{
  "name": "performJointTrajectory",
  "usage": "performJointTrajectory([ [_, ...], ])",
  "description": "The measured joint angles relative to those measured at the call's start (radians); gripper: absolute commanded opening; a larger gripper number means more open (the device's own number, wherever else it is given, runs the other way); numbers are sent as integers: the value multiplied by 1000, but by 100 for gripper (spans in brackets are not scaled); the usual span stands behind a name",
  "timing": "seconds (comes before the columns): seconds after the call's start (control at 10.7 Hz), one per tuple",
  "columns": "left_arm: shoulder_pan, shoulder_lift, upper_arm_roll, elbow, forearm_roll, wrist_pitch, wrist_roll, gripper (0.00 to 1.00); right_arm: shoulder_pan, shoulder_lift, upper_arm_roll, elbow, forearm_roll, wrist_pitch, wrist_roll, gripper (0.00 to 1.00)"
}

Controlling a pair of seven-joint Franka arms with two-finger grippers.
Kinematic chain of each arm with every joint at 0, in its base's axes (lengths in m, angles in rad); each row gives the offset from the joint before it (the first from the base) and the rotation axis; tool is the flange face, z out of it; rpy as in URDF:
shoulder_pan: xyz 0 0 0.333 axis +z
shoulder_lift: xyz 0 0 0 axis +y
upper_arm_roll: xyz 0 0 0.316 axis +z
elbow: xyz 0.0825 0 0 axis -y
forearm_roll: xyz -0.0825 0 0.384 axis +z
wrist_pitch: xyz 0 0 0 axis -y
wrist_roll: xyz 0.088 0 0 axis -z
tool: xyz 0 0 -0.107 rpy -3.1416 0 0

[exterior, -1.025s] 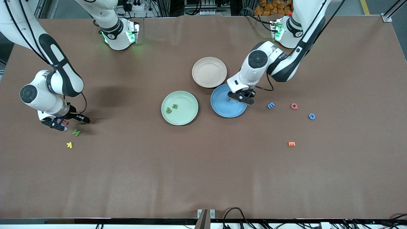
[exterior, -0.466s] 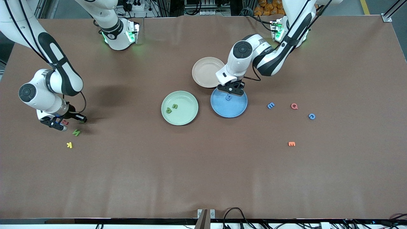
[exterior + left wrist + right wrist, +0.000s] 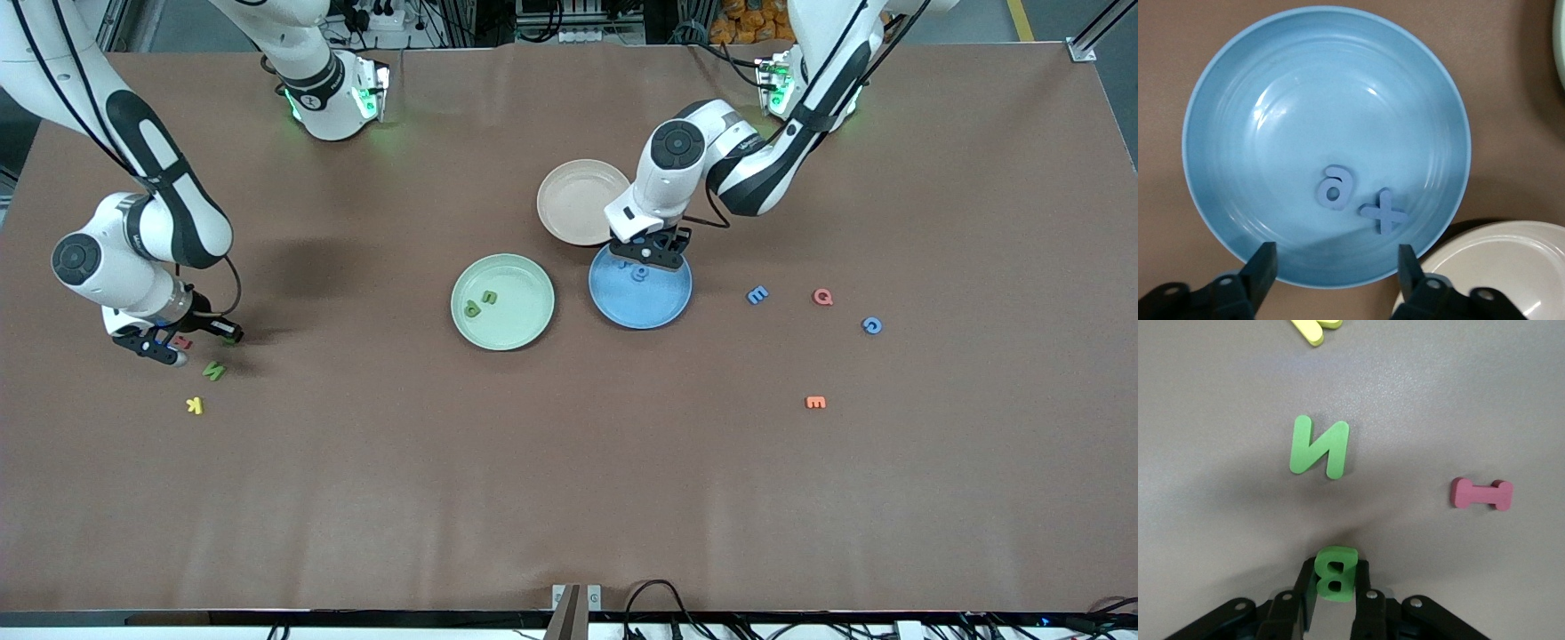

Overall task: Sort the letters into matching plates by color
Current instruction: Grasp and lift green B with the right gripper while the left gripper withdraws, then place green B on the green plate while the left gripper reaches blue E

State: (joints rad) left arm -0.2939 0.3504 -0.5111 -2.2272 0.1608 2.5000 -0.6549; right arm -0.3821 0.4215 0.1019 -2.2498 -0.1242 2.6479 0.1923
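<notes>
My left gripper (image 3: 650, 252) is open and empty over the edge of the blue plate (image 3: 656, 308) beside the beige plate. In the left wrist view its fingers (image 3: 1262, 265) straddle the blue plate's rim (image 3: 1211, 213). Two blue letters lie in the plate, an "a" (image 3: 1335, 188) and an "x" (image 3: 1383, 212). My right gripper (image 3: 1335, 587) is shut on a green B (image 3: 1336, 572), low at the right arm's end of the table (image 3: 228, 335). A green N (image 3: 213, 371) lies beside it. The green plate (image 3: 524, 322) holds two green letters (image 3: 480, 303). A blue E (image 3: 757, 294) and a blue G (image 3: 872, 325) lie on the table.
A beige plate (image 3: 578, 200) touches the blue plate's edge. A red I (image 3: 1481, 493) and a yellow K (image 3: 195, 405) lie near the right gripper. A pink Q (image 3: 823, 297) and an orange E (image 3: 815, 403) lie toward the left arm's end.
My left gripper moved across the blue plate toward the beige plate, releasing a blue letter into the plate. My right gripper barely moved, closing on the green B.
</notes>
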Motion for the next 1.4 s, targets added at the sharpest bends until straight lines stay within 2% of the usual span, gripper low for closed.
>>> performJointTrajectory([
  [0.28,3,-5,2,54,0,-110,5,100,-2,-26,56,1,0,-45,15,6],
  [0.65,8,-19,50,60,0,-125,150,100,42,-52,89,0,0,-73,95,6],
  [1.12,24,-60,79,56,0,-147,367,100,257,-66,97,0,12,-86,303,6],
  [1.4,25,-61,119,50,1,-148,512,100,400,-108,97,2,155,-135,331,6],
])
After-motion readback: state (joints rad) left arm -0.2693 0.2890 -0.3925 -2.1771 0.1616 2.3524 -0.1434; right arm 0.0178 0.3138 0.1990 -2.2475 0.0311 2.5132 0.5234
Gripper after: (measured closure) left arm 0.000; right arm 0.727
